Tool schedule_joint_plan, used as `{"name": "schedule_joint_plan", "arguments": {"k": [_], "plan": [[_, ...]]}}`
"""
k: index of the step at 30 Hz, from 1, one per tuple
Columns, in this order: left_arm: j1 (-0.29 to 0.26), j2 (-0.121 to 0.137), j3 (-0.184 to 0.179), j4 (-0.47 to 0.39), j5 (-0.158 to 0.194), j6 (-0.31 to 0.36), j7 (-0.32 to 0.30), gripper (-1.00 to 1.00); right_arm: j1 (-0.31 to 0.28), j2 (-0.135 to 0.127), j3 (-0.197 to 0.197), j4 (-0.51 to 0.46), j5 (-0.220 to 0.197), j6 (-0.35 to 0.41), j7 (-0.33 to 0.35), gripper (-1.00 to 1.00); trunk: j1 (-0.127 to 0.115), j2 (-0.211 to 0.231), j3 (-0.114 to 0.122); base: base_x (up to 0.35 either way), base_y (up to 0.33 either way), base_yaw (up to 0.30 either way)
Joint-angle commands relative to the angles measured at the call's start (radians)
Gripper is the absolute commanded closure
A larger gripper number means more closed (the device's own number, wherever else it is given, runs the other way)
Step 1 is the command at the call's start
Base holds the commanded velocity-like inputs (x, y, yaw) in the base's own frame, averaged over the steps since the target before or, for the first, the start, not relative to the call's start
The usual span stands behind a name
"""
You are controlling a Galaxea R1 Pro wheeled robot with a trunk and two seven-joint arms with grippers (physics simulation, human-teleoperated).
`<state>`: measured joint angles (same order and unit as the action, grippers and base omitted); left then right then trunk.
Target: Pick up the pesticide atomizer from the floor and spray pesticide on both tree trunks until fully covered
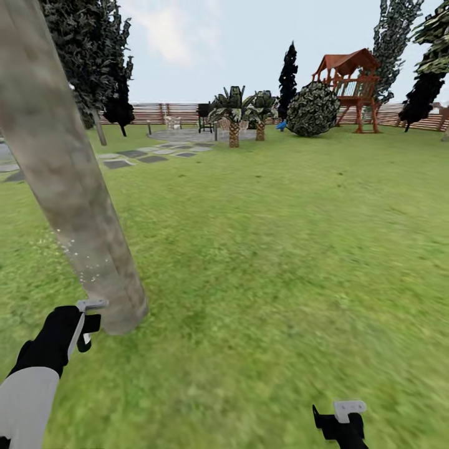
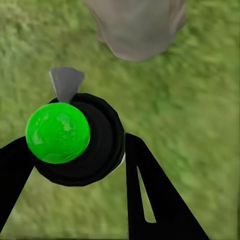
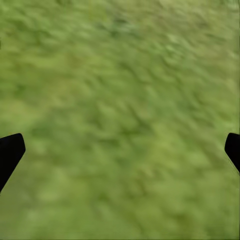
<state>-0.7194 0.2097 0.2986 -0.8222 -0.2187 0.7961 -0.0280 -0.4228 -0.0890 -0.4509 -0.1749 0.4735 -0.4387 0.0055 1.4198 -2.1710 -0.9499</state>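
The left gripper [image 2: 75, 150] is clamping a round black bottle [image 2: 95, 145] with a glossy green top, its grey nozzle aiming at the smooth, mottled grey-tan trunk [image 1: 68, 181] just beyond, flecked with white specks [image 1: 81, 262], while the right gripper [image 3: 120, 150] is hanging spread apart over blurry grass [image 3: 125, 90].

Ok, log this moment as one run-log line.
left gripper: shut on atomizer | white specks on tree trunk | right gripper: open over grass
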Motion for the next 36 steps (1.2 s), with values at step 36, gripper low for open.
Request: {"name": "schedule_joint_plan", "arguments": {"k": [36], "plan": [[0.000,-0.006,-0.001,0.003,0.009,0.000,0.000,1.00,0.001,0.000,0.001,0.000,0.000,0.000,0.001,-1.00,0.000,0.000,0.000,0.112,-0.264,0.161]]}}
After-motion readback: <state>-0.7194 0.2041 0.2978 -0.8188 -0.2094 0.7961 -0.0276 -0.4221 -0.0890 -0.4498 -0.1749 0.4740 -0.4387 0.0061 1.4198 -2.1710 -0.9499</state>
